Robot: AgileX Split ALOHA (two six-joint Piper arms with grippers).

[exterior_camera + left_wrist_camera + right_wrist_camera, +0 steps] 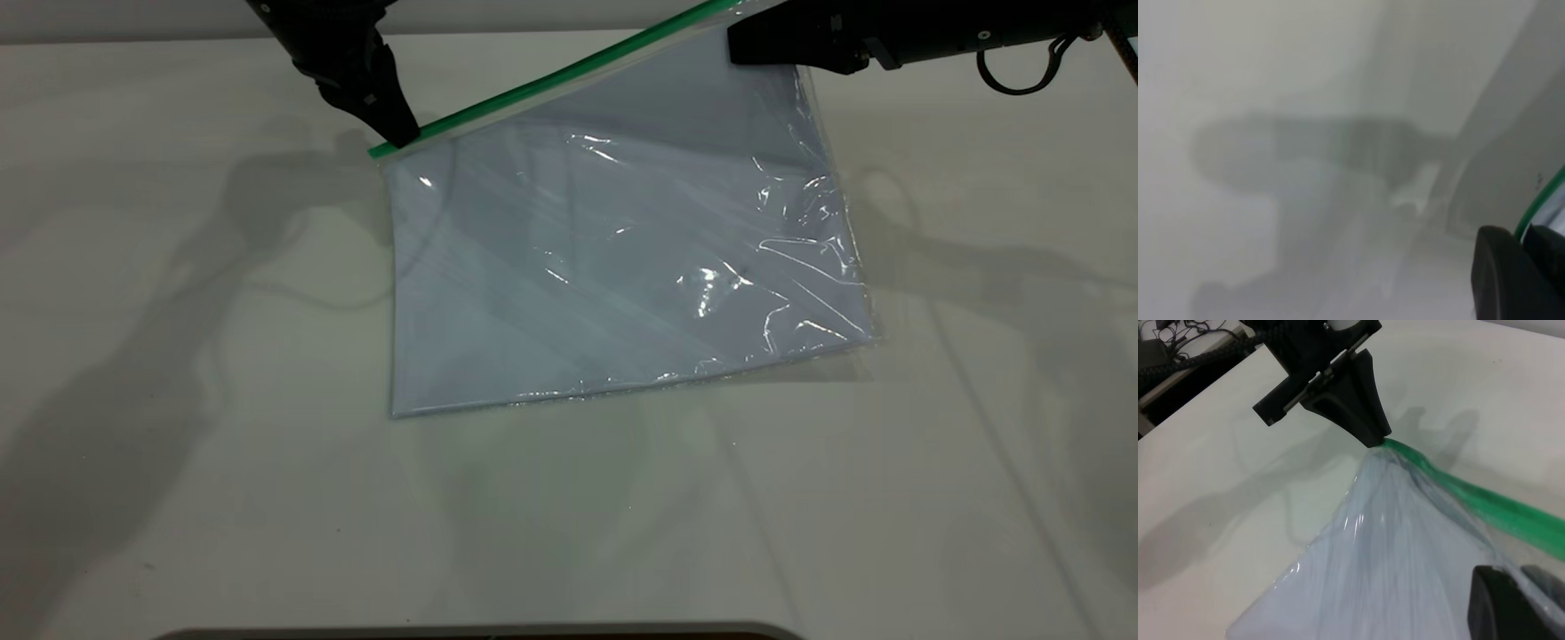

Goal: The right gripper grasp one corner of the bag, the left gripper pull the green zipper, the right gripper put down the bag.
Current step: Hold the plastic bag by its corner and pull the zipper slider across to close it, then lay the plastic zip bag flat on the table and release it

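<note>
The bag (622, 258) is a clear pouch with pale bluish paper inside. Its far right corner is lifted, while its near edge rests on the table. The green zipper (551, 80) runs along its far edge. My right gripper (742, 44) is shut on the bag's raised far right corner; in the right wrist view its fingers (1501, 607) clamp the plastic. My left gripper (398, 135) is shut on the zipper's left end; the green strip (1538, 207) passes between its fingers (1501, 280). The left gripper also shows in the right wrist view (1371, 437) at the strip's end (1405, 448).
The white table (178, 400) spreads around the bag. A dark rounded edge (480, 631) lies along the near border. Cables (1178, 353) lie beyond the table's far side in the right wrist view.
</note>
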